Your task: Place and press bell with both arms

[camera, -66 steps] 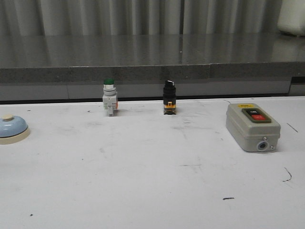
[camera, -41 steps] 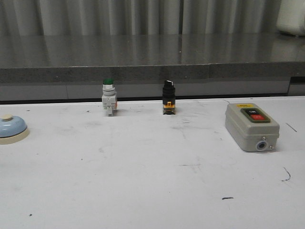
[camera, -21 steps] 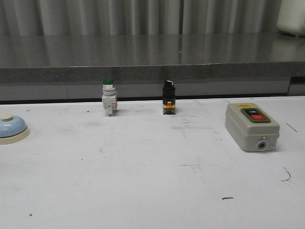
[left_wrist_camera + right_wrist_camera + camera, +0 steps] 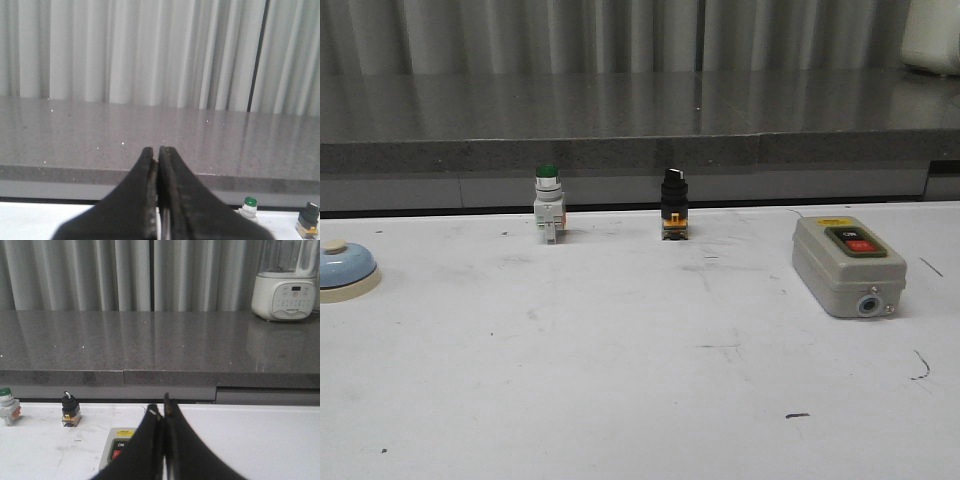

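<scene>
Four small objects are sitting on a white, scuffed desk [image 4: 620, 380] seen from the front, with no arm showing in that view. At the far left edge, partly cut off by the frame, the bell [image 4: 344, 268] is resting upright: a glossy light-blue dome on a cream round base, with a cream knob on top. It is lying well apart from everything else. Toward the back of the desk, a green-capped push-button switch [image 4: 548, 203] is standing upright, and to its right a black selector switch [image 4: 674, 204] with a yellow-orange base is standing beside it, the two clearly apart. Farther right and nearer the camera, a grey control box [image 4: 848, 265] with a black button and a red button on its top is lying flat. Behind the desk, a dark grey stone counter [image 4: 640, 120] is running across the scene in front of pale pleated curtains [image 4: 620, 35]. A white kitchen appliance [image 4: 284, 289] is standing on that counter at the right. In the left wrist view, the left tool [image 4: 158, 165] is pointing toward the counter with its two dark fingers pressed together, clenched on nothing. In the right wrist view, the right tool [image 4: 162, 415] is likewise clenched and empty, hanging above the grey control box.
</scene>
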